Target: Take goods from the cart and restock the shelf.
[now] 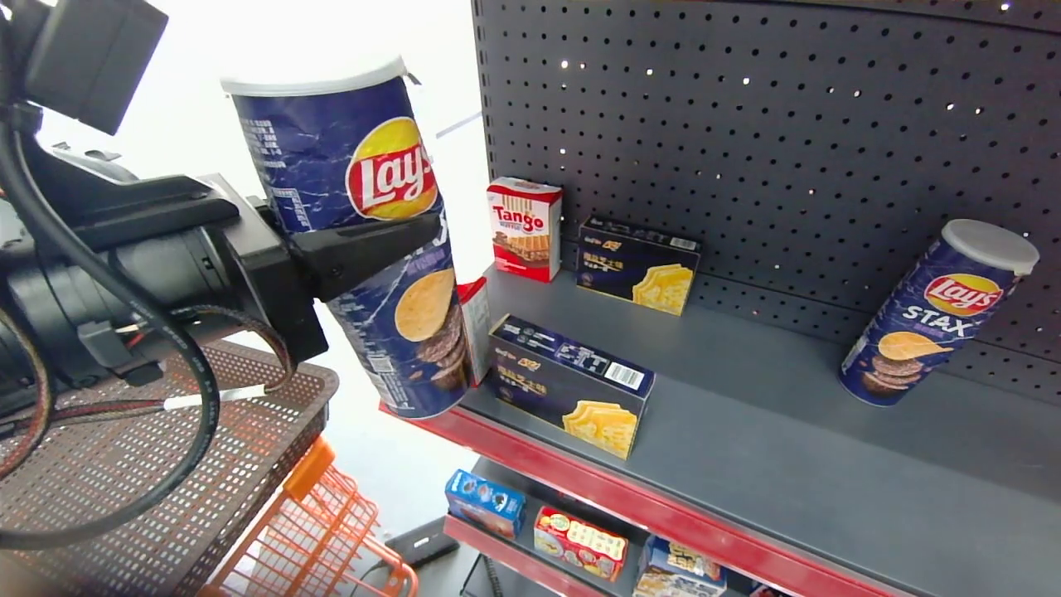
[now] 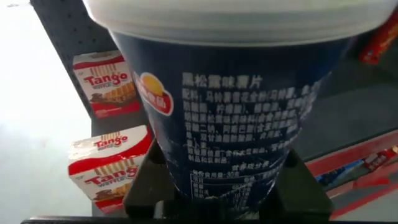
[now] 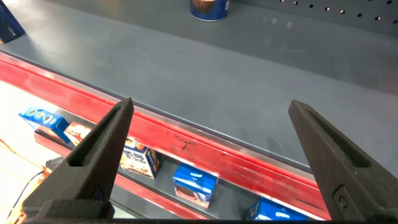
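Observation:
My left gripper (image 1: 377,249) is shut on a tall blue chips can (image 1: 331,157) with a white lid, held tilted in the air at the left end of the grey shelf (image 1: 746,414). In the left wrist view the can (image 2: 230,118) stands between the black fingers (image 2: 144,193). Beyond it are two red wafer boxes (image 2: 106,84), (image 2: 111,165). A second blue chips can (image 1: 937,311) stands on the shelf at the right. My right gripper (image 3: 211,143) hangs open over the shelf's red front edge (image 3: 205,146), nothing between its fingers.
On the shelf are a red wafer box (image 1: 524,228) and two dark blue biscuit boxes (image 1: 638,264), (image 1: 572,385). A brown mesh basket (image 1: 166,464) on the orange cart (image 1: 331,531) lies lower left. The lower shelf holds small boxes (image 1: 572,539). The shelf's middle is bare.

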Motion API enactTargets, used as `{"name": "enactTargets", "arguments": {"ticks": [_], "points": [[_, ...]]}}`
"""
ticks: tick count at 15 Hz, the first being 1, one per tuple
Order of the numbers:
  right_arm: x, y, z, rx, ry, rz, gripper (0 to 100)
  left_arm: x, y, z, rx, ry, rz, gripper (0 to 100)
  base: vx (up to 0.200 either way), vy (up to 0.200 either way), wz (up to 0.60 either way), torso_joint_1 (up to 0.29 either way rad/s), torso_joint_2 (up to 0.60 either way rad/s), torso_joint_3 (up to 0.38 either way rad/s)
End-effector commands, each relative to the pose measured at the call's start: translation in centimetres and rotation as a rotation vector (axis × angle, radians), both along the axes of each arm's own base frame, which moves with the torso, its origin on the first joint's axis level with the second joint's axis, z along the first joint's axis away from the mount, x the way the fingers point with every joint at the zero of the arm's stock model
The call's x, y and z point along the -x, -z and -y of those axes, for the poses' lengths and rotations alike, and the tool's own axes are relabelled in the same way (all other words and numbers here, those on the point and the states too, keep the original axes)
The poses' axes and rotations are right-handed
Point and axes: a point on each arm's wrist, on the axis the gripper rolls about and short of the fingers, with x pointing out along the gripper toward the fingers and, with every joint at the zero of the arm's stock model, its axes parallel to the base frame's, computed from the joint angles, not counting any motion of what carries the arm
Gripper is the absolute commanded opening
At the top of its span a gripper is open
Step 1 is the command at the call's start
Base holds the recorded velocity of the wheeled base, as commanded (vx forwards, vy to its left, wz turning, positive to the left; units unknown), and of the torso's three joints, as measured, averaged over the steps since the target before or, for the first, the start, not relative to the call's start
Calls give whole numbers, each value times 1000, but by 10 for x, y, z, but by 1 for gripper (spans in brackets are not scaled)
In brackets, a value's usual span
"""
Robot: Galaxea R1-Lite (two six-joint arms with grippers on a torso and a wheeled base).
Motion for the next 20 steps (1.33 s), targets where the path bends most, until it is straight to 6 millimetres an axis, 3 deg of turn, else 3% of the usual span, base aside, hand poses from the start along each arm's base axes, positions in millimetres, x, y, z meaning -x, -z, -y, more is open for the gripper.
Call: {"name": "enactTargets", "arguments": {"ticks": [1,4,9,12,15,20], "points": [[0,0,0,1,0,-1,100,-3,2,7,-7,29,-13,0,0,0,0,0,0,0],[0,0,0,1,0,-1,100,-8,8,8,-20,93,-29,0,0,0,0,0,0,0],[0,0,0,4,-6,-1,100,-33,27,29,-42,211,-62,0,0,0,0,0,0,0],[0,0,0,5,-6,-1,100,-37,24,33,-36,225,-45,0,0,0,0,0,0,0],[0,0,0,5,-6,-1,100,-33,4,39,-6,268,2,0,0,0,0,0,0,0],[0,0,0,5,-6,-1,100,-30,4,47,-7,303,-1,0,0,0,0,0,0,0]]}}
